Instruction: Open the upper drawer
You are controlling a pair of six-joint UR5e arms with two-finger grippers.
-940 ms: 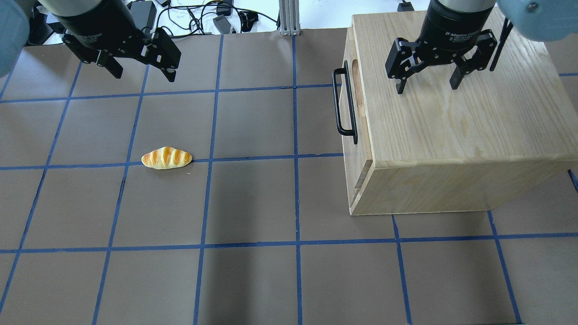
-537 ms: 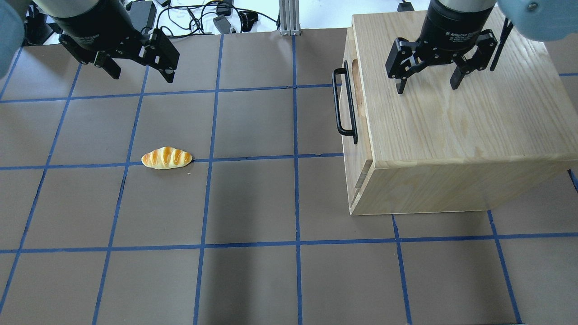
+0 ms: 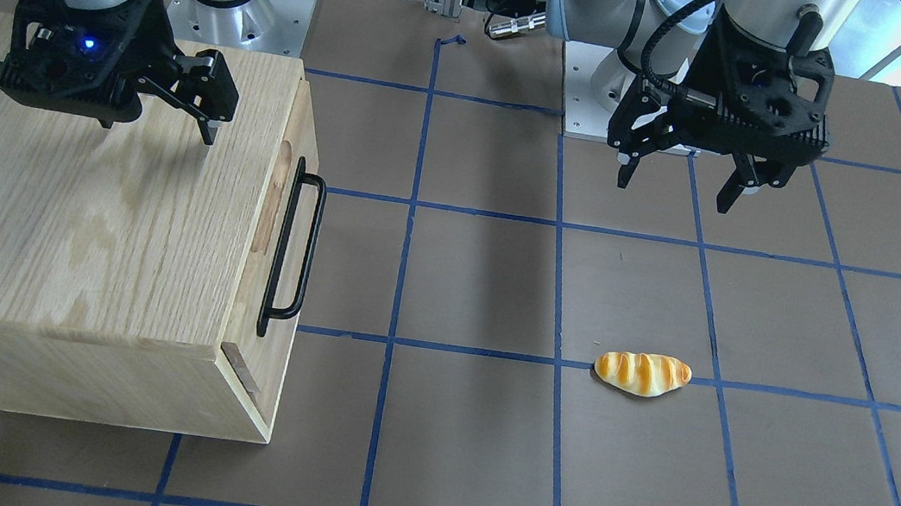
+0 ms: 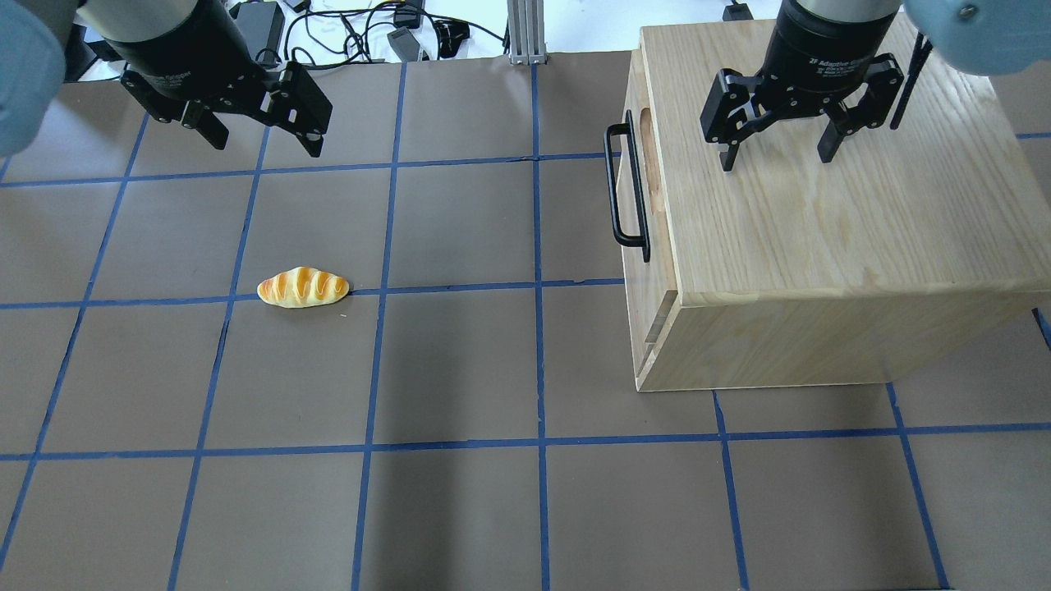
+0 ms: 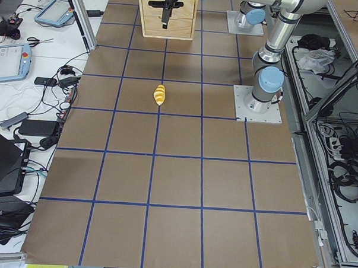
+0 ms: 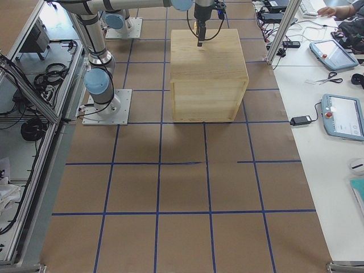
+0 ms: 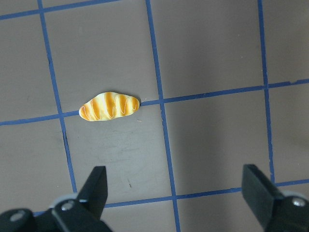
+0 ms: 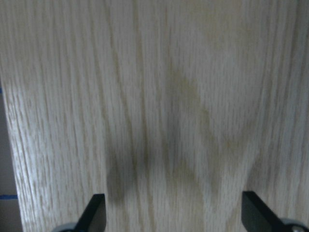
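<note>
The upper drawer point(image 4: 654, 238) is closed in the front of the oak-grain cabinet point(image 4: 821, 263). Its black bar handle point(image 4: 624, 185) and oval notch point(image 4: 649, 156) face the middle of the table. They also show in the front view, the handle point(image 3: 295, 246) and the notch point(image 3: 277, 195). My right gripper point(image 4: 776, 158) hangs open and empty just above the cabinet top, behind the drawer front. The right wrist view shows only wood grain between its fingertips point(image 8: 96, 212). My left gripper point(image 4: 264, 141) is open and empty over the table's far left, well away from the cabinet.
A toy bread roll point(image 4: 302, 288) lies on the brown gridded mat left of centre, and shows below the left gripper in the left wrist view point(image 7: 109, 107). Cables and power bricks point(image 4: 394, 33) lie beyond the mat's far edge.
My left gripper has shifted slightly over the far left of the table. The right gripper, the drawer and the roll have not moved.
</note>
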